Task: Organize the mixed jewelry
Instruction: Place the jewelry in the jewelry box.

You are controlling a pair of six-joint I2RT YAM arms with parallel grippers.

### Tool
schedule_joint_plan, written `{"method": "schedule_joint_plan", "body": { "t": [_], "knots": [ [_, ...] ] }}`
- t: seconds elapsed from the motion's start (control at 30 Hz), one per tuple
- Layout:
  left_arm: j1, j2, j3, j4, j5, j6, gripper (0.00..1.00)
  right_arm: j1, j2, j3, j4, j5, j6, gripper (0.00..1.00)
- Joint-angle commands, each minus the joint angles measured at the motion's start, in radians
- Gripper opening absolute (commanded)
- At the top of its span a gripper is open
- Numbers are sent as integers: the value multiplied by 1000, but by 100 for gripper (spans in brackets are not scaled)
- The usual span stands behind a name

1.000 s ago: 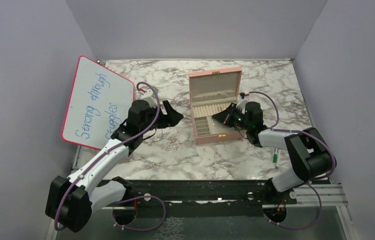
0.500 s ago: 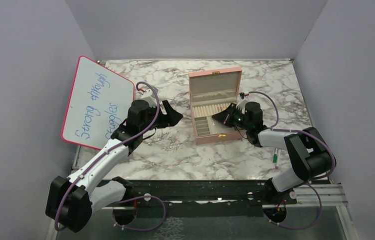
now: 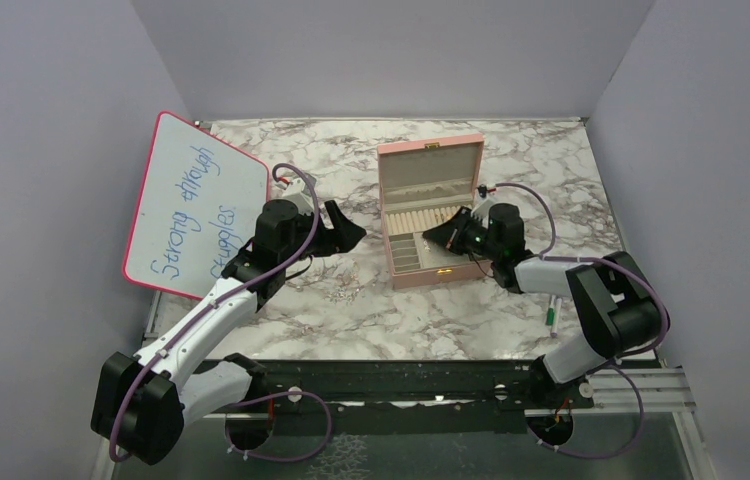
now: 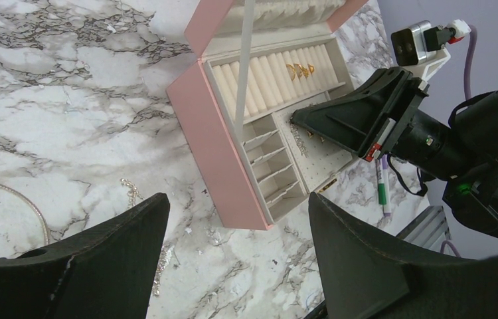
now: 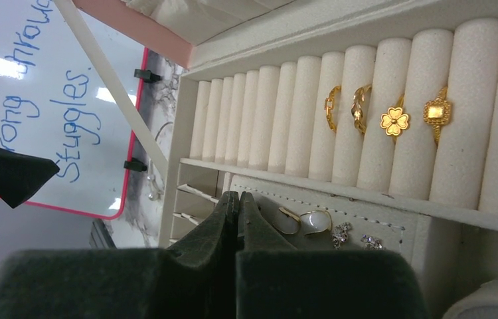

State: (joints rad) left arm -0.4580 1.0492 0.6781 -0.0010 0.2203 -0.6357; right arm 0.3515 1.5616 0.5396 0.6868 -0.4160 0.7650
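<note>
The pink box [image 3: 429, 240] stands open on the bench [image 3: 351, 320], midway between the left and right edges and toward the far edge, its lid [image 3: 429, 168] upright at the back. Four gold rings [image 5: 394, 121] sit side by side in the cream roll rows at the back of the box. In front of the rolls, on a dotted pad, lie two pale oval earrings [image 5: 303, 221] and two small sparkling studs [image 5: 341, 232].

The right claw [image 5: 235, 199] reaches into the box from the right. Its fingers are pressed flat together with nothing visible between them, and the tip is over the left part of the dotted pad. Whether it touches the pad cannot be told.

The left claw [image 4: 233, 259] hangs above the bare marble left of the box, fingers spread wide and empty. Under it on the bench lie a thin silver chain [image 4: 14, 198], curved like a hoop, and nearer the box a short pale strand [image 4: 129, 191].

A whiteboard [image 3: 196, 205] with blue writing leans at the left edge. A green-and-white marker pen [image 3: 552, 315] lies near the right edge.
</note>
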Motion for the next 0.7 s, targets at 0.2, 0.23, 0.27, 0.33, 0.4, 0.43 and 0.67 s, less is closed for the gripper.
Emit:
{"method": "schedule_joint_plan", "body": {
  "t": [0.2, 0.23, 0.27, 0.33, 0.4, 0.43, 0.67],
  "knots": [
    [7, 3, -9, 28, 22, -5, 78, -5, 2, 45, -71, 15, -34, 28],
    [7, 5, -8, 30, 22, -5, 78, -5, -7, 46, -80, 20, -35, 29],
    [7, 5, -8, 30, 22, -5, 78, -5, -17, 48, -87, 27, -35, 30],
    [8, 6, -8, 31, 21, -5, 78, -5, -36, 54, -103, 30, -39, 32],
    [8, 5, -8, 32, 22, -8, 78, -5, -49, 58, -112, 29, -43, 32],
    [8, 5, -8, 33, 23, -8, 78, -5, -53, 59, -113, 27, -45, 32],
    [9, 6, -8, 33, 27, -10, 78, -5, -43, 62, -92, -10, -46, 14]
  ]
}}
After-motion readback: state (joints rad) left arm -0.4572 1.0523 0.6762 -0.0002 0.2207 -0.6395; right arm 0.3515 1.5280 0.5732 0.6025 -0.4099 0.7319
